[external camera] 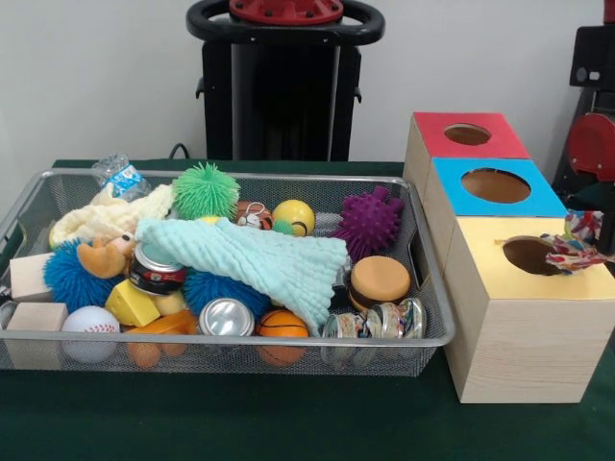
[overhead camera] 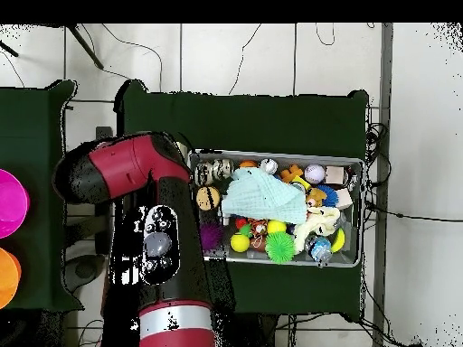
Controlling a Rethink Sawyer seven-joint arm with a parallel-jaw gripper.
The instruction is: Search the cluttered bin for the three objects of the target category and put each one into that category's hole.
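From the front, the bin is sitting toward the table's left edge, with a mint cloth draped over the toys. A polka-dot cloth is held by the gripper at the hole of the yellow-topped box by the right edge. The gripper is showing in the front view here.

From overhead, the arm is covering the boxes beside the bin; the gripper's state cannot be told from there.

Bin packed edge to edge; mint-green cloth drapes over its centre, blocking access beneath. Polka-dot cloth partly obstructs the yellow box's hole. Table's near edge lies free.
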